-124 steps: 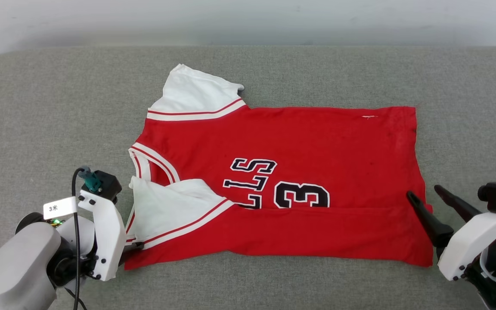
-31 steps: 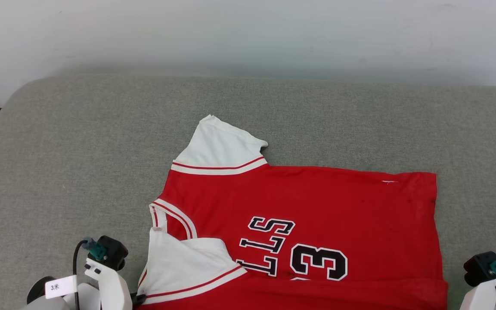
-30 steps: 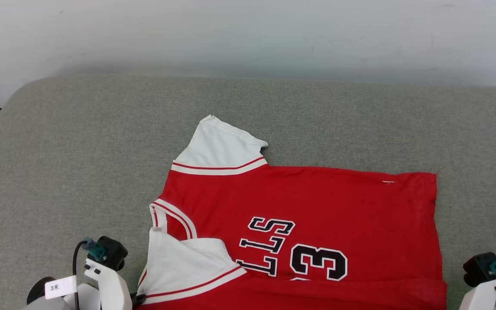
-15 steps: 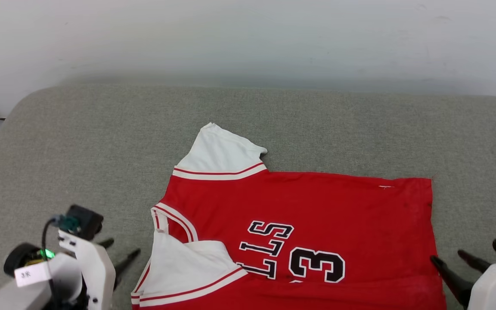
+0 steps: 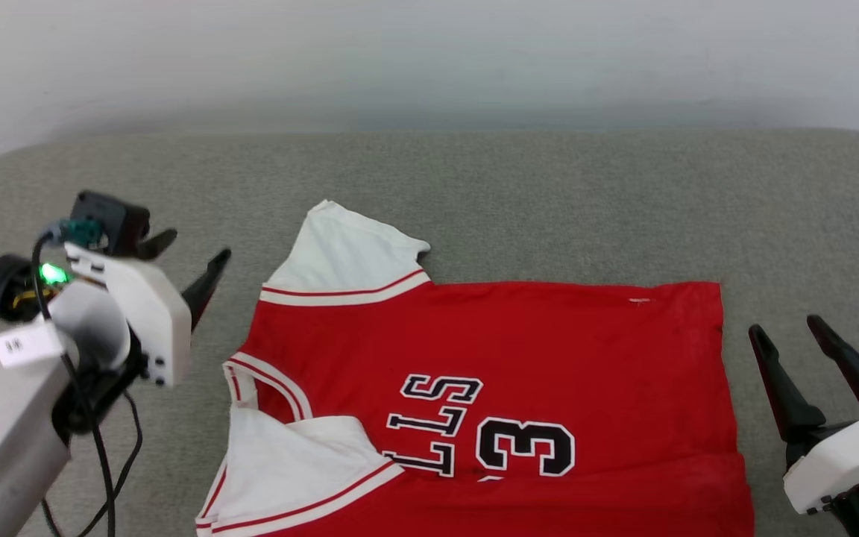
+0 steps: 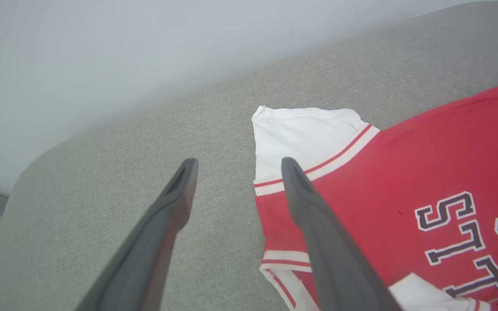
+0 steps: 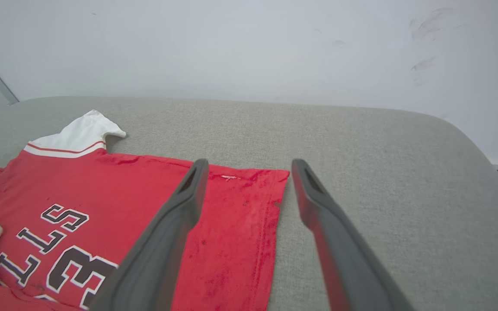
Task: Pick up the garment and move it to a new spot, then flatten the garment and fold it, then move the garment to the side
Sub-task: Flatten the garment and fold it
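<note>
The left gripper [image 5: 197,246] is hanging released, fingers spread with nothing between them, over the grey cushion [image 5: 549,194] just beside the garment's far white sleeve [image 5: 347,253]. In the left wrist view one finger [image 6: 318,224] is crossing in front of the armhole trim. The right gripper [image 5: 784,324] is likewise gaping empty, sitting just off the hem [image 5: 720,373], toward the cushion's right edge.

The garment [image 5: 519,350] is lying flat in the middle of the cushion, toward its front edge, with the neck pointing to the left edge and the hem to the right. Its near long side is lying doubled over, covering part of the lettering, and the near sleeve [image 5: 303,462] is resting tucked onto the chest.

Having one gripper at each end is probably serving the matching fold. Each is lining up with a far corner, so the far side can be lifted evenly and brought forward.
</note>
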{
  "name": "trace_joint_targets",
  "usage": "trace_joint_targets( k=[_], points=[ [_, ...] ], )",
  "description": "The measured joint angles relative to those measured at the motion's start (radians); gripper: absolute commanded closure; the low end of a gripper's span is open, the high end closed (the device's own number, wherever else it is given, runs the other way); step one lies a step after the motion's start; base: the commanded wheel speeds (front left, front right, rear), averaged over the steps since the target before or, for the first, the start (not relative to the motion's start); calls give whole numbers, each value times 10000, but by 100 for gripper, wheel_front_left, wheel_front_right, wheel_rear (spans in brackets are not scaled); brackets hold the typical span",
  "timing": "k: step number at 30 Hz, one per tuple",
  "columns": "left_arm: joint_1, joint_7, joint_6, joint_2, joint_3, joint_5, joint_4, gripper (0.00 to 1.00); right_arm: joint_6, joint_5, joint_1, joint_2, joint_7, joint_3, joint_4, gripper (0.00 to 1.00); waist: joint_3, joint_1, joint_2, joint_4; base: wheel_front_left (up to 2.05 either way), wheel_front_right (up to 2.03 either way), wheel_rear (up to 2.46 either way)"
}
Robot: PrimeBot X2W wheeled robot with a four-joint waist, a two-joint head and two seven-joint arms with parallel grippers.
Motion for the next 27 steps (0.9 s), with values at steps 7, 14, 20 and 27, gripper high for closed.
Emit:
trace_joint_targets(
  k=[7, 14, 20, 27],
  points=[
    [-1892, 809, -491, -439, 29, 132, 1020, 0, 0, -619, -261, 529, -435, -36, -702, 0, 797, 0, 0, -542, 0, 0, 0],
    [-3592, 2945, -932, -719, -178, -288, 2150, 0, 0, -828, -610, 782, -522, 98, -1012, 0, 1859, 1, 0, -1079, 0, 0, 0],
    [-4821, 5122, -1149, -867, -500, -685, 2773, 0, 0, -869, -981, 905, -562, 188, -1055, 0, 2794, 1, 0, -1474, 0, 0, 0],
    [-5715, 6213, -1206, -1009, -842, -573, 3143, 0, 0, -849, -1366, 928, -610, 236, -1035, 0, 3738, 1, 0, -1765, 0, 0, 0]
  ],
)
